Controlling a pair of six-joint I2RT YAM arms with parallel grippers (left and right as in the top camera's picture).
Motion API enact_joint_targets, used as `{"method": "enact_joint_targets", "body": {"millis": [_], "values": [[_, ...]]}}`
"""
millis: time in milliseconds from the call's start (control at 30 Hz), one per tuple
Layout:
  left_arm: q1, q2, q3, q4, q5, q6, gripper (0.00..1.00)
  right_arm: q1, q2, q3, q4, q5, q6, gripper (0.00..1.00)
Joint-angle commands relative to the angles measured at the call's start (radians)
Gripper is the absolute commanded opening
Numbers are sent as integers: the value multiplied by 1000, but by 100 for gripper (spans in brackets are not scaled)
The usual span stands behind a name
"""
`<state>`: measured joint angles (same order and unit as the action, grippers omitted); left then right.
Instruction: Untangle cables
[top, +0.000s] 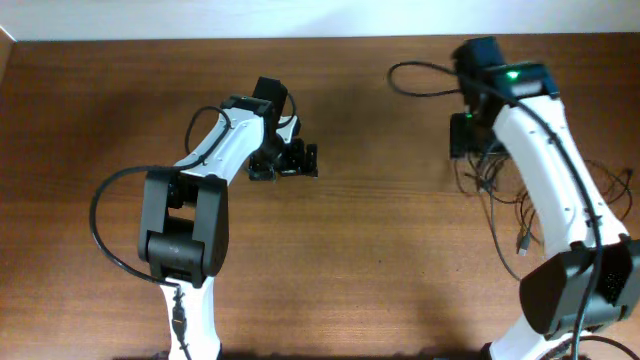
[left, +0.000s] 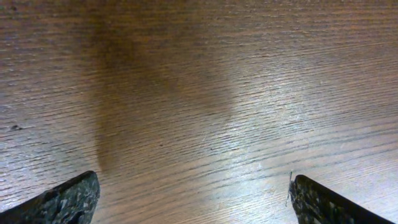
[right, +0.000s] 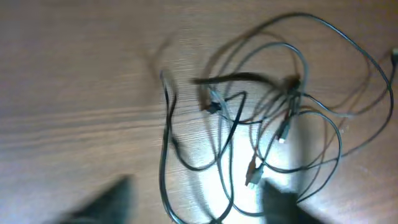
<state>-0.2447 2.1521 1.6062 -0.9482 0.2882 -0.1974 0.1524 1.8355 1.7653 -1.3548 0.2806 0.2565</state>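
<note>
**Brown wooden table (top: 360, 250), with a tangle of thin dark cables (right: 261, 118) under the right gripper (right: 196, 208)**

The left gripper (left: 194, 202) is spread wide. Its two dark speckled fingertips (left: 68, 199) sit at the lower corners of the wrist view, far apart, with wood grain between them, and they hold nothing. From overhead it hangs over the left-centre of the table, well apart from the cables.

The right gripper's fingers show as two dark blurs set apart, so the jaws are parted. No strand looks pinched, but the blur hides whether either finger touches one.

The tangle lies on the right side of the table, partly under the white right arm (top: 545, 170). It is several loose loops crossing at a central knot, with small connector ends (right: 252, 175) poking out.
</note>
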Motion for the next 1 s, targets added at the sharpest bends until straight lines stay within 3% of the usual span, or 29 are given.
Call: {"method": "enact_joint_targets", "body": {"millis": [0,200,433,567,667,867,967], "values": [[-2,-30,0,2,11,19,99,-39,4,-26,1,-5,56,98],[-2,-30,0,2,11,19,99,-42,4,-179,97,-12,56,98],[-2,-30,0,2,11,19,99,-44,4,-443,391,-7,4,98],[-2,-30,0,2,11,19,99,-97,4,-458,387,182,2,98],[-2,-30,0,2,11,19,99,-209,4,-458,359,189,3,98],[-2,-30,0,5,11,19,99,-385,4,-458,372,-240,2,98],[-2,-30,0,5,11,19,99,-389,0,-424,327,-179,2,98]]}}
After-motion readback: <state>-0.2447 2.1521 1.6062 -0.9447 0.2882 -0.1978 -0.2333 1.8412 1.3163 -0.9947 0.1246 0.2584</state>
